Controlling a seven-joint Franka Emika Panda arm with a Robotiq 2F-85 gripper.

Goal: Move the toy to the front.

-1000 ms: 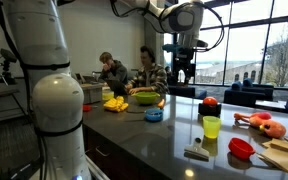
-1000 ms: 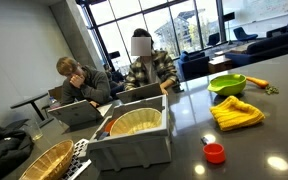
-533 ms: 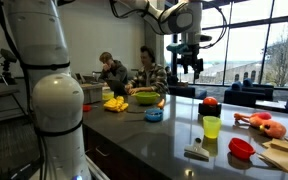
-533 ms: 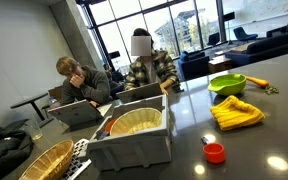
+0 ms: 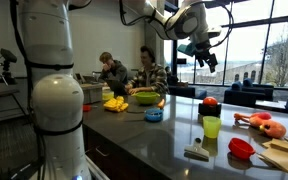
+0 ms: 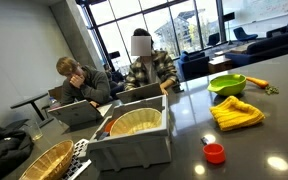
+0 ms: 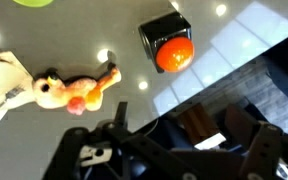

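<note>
On the dark counter (image 7: 94, 35), the orange toy (image 7: 76, 92) lies sprawled.

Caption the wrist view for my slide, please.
Open pincer above the dark counter, with the orange plush toy and a red push button below.

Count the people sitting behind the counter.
2. A person with hand to face sits toward the left in an exterior view; a person in a plaid shirt sits beside them. Others may be hidden.

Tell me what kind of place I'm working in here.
Probably an office or campus lounge: two people sit at laptops, tall windows look onto other buildings, and a long dark counter holds the toy.
</note>
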